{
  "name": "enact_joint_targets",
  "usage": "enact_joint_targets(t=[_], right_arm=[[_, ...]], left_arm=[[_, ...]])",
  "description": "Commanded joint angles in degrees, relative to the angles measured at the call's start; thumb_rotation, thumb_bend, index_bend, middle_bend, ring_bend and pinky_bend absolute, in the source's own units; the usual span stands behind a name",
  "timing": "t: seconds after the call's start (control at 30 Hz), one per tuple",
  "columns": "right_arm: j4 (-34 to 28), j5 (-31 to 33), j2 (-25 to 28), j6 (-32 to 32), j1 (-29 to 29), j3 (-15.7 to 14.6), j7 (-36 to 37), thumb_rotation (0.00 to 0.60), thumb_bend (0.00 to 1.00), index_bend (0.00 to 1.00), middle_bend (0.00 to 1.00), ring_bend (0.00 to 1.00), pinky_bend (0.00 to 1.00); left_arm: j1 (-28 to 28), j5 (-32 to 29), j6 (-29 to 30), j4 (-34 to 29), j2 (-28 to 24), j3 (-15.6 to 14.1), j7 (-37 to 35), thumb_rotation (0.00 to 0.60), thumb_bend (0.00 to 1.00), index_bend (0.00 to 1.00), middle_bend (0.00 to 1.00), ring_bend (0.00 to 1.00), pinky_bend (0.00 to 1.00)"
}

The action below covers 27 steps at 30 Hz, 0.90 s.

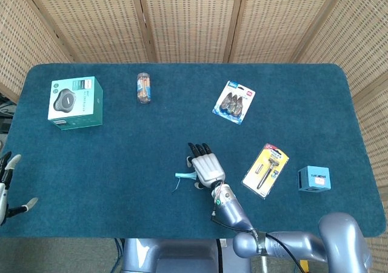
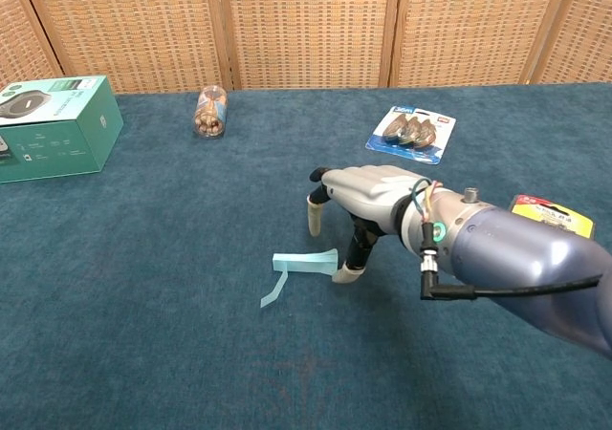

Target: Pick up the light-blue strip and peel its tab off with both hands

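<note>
The dark teal cloth-covered table [image 1: 121, 158] spreads under me, backed by woven wicker screen panels [image 1: 188, 18]. At its far left corner sits the green cardboard box with a grey device pictured on it [image 1: 76, 102], and near it, further along the back, a small clear cylindrical jar with brown contents [image 1: 143, 88] lies on its side. On my right side of the cloth lie a blister pack of small dark items on a white-and-blue card [image 1: 234, 102], a yellow card holding a razor [image 1: 265, 169], and, near the right edge, a little light-blue cube box [image 1: 314, 179].

My right hand [image 2: 368, 193] is stretched out low over the middle of the table, palm down, fingers apart and holding nothing. In the chest view my thumb tip [image 2: 346, 272] comes down right at the wider end of the light-blue strip [image 2: 304, 263], and another fingertip [image 2: 315, 220] hangs just behind that end; I cannot tell whether the thumb is actually touching the strip or only beside it.

My left hand [image 1: 8, 185] shows only at the left edge of the head view, beside the table's near corner, fingers spread with nothing in them.

The strip lies flat on the cloth near the table's middle, just left of my right hand. Its thin loose tab [image 2: 273, 291] curls away from the left end toward the near edge.
</note>
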<state>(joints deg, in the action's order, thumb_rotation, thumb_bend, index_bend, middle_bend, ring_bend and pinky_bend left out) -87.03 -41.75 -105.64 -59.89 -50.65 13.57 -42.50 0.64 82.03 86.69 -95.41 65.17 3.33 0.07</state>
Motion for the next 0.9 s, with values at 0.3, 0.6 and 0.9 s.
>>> enact_joint_targets(t=[0.3,0.6,0.9], right_arm=[[3.2,1.7,-1.9,1.2,-1.2,0.5,0.8,0.6,0.26,0.45,0.0,0.0,0.0],[2.9,3.5,-1.6,1.9,-1.8,0.7,0.9,0.6,0.36,0.5,0.0,0.0,0.0],[3.1,5.2,-2.0,1.3,-2.8,0.5,-0.4,0.6,0.39,0.53,0.0,0.0,0.0]], left_arm=[[0.3,-1.0,-0.6,0.1,-0.1,0.4,-0.4,0.6,0.0,0.0,0.0,0.0,0.0],[0.5,-1.2,-1.0,-0.1,-0.1,0.3,0.1,0.6,0.0,0.0,0.0,0.0,0.0],[0.7,-0.7,-1.2,-0.1,-0.3,0.1,-0.2,0.6,0.0,0.0,0.0,0.0,0.0]])
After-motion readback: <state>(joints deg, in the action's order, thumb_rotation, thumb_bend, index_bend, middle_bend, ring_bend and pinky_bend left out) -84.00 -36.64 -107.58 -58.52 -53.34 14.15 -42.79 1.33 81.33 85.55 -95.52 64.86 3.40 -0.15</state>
